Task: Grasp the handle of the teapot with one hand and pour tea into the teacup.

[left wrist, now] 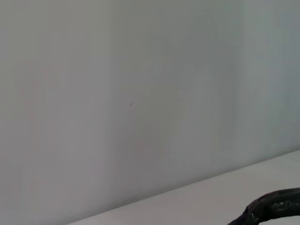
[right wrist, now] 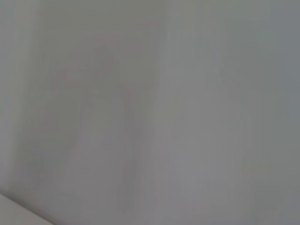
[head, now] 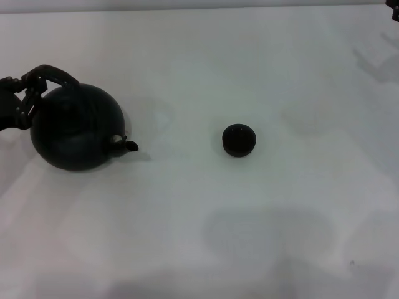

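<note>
The big round matte-black teapot point(head: 76, 128) is at the left of the white table, its short spout point(head: 128, 146) pointing right toward the teacup. Its rough dark handle point(head: 55, 73) arches over the pot's far left side. My left gripper point(head: 24, 99) reaches in from the left edge and is opening at the handle's left end. A short stretch of the handle point(left wrist: 276, 207) shows in the left wrist view. The tiny black teacup point(head: 239, 139) stands alone near the middle, well to the right of the spout. Only a dark tip of my right gripper point(head: 394, 14) shows, in the far right corner.
The white table point(head: 199, 237) stretches around both objects, with a bare gap between spout and cup. The right wrist view shows only a plain grey surface and a corner of the white table.
</note>
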